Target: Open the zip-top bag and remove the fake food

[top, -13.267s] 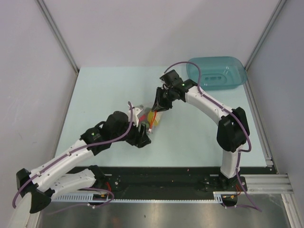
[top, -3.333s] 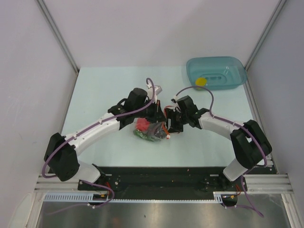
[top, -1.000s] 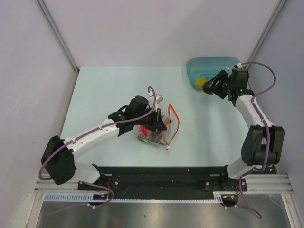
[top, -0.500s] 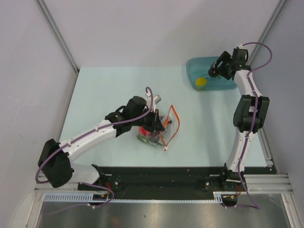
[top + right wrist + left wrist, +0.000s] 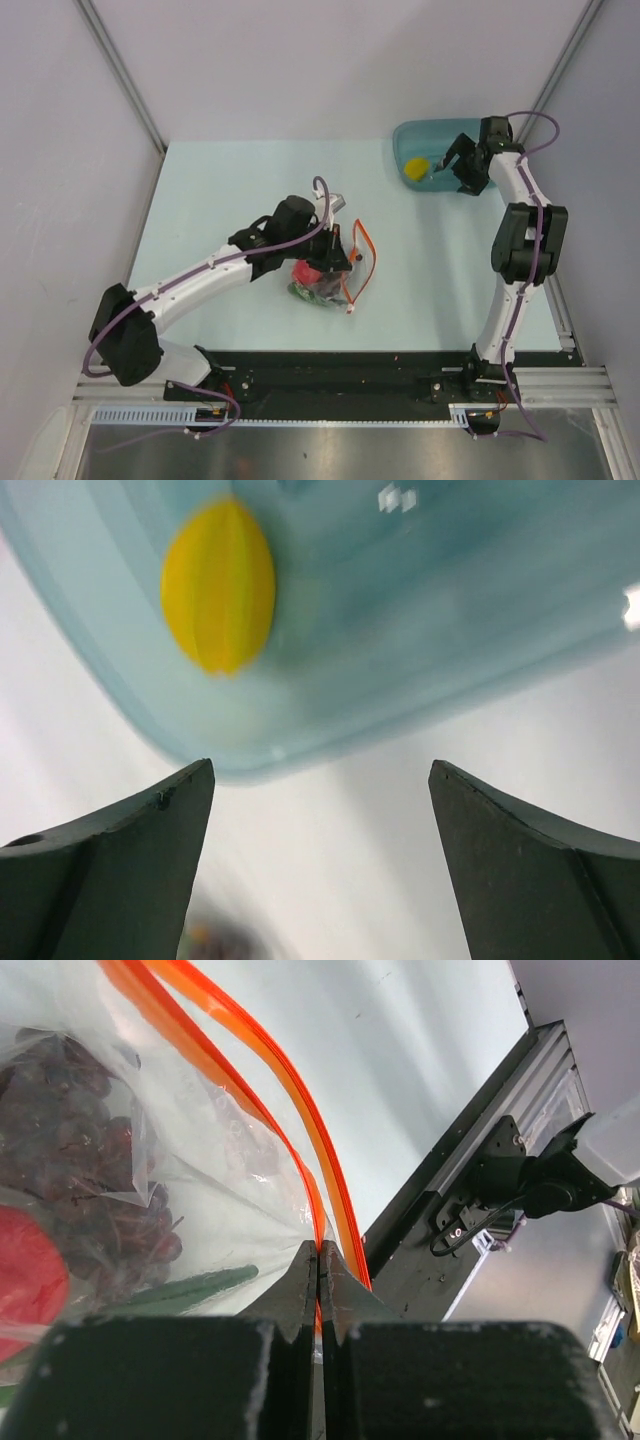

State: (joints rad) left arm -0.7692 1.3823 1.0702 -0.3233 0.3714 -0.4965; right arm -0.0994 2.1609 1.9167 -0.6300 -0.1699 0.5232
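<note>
Right, left claw is pressed together on the orange zipper edge of the bag, which lies mid-bench with its mouth gaping toward the right side. Red fruit, grapes and a green piece sit inside. Right claw is spread wide, empty, over the near rim of the tray, lemon lying in it. We judge the bag well apart, near-left of the right claw; that free arm must cross over to the mouth.
</note>
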